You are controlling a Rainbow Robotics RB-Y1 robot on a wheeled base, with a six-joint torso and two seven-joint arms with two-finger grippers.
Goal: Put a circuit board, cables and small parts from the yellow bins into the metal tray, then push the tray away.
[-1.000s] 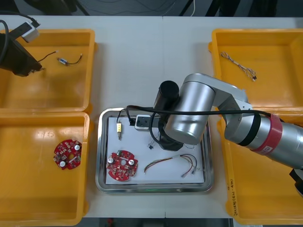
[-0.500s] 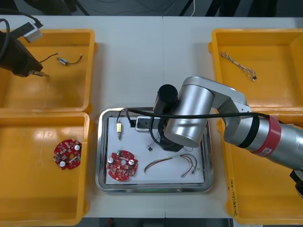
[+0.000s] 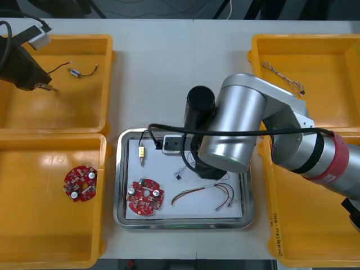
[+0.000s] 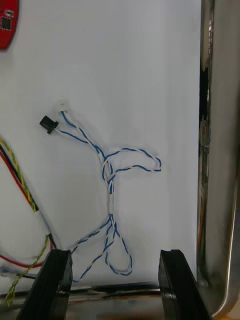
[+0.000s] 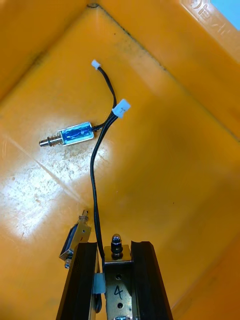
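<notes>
Gloss runs round the raised rim of the metal tray [image 3: 119, 191], and its floor is flat, matt white. Your right gripper [image 4: 114, 259] hangs over the tray's far half, its blunt black fingers [image 4: 56, 280] spread wide and gripping nothing. The blue and white cable [image 4: 107, 170] lies slack on that white floor, a thin twisted pair thrown into soft loops. Its nearest loops fall in the gap between the two fingers, and its far end splits into a small white plug and a small black one. You cannot tell whether the tips touch it. Also inside the tray are the round red circuit board [image 3: 145, 197], studded with silvery components, in the near left corner, the red and yellow cable [image 3: 197, 194], thin and curved along the near side, and a slim brass-coloured small metal part [image 3: 142, 155] at the far left. Well left of the tray, past its far edge, your left gripper [image 5: 114, 245] hovers over the far yellow bin [image 3: 56, 109]. Its fingers are clamped narrowly on a boxy small metal part [image 5: 117, 280] with a rounded pin. From there a black cable [image 5: 95, 175] trails across the glossy plastic to white plugs. A blue-cased small metal part [image 5: 75, 134] lies farther off, apart from the fingers.
</notes>
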